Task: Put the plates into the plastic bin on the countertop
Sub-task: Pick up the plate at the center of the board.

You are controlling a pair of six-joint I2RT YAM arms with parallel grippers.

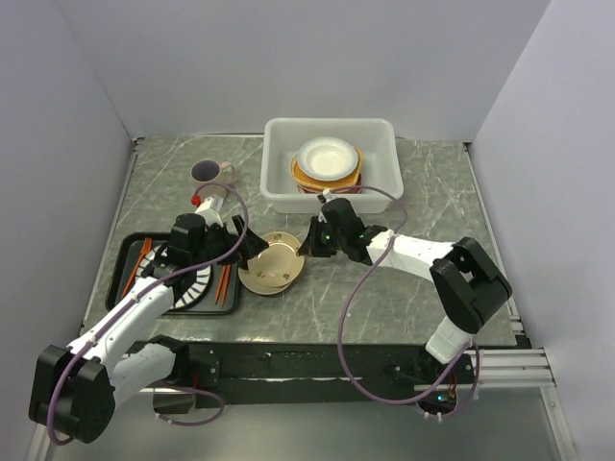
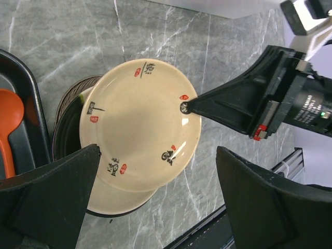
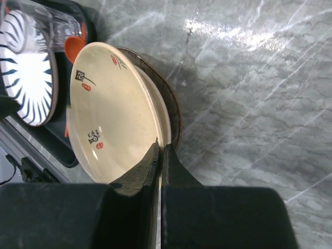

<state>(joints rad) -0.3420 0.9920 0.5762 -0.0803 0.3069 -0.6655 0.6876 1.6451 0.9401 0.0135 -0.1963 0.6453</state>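
Observation:
A tan plate (image 1: 272,259) with black and red characters tops a small stack on the countertop (image 1: 404,206). Under it lie a second tan plate (image 2: 119,199) and a dark brown plate (image 2: 67,116). My right gripper (image 1: 309,242) is shut on the top plate's right rim (image 3: 161,148), and that plate (image 3: 111,114) tilts off the stack. My left gripper (image 2: 157,153) stands open over the stack's near left side, touching nothing. The white plastic bin (image 1: 279,173) at the back holds a white plate (image 1: 327,154) on orange ones (image 1: 306,179).
A black tray (image 1: 125,264) at the left holds a striped plate (image 3: 26,78) and orange utensils (image 1: 223,283). A mug (image 1: 207,171) stands at the back left. Grey walls close in the sides and back.

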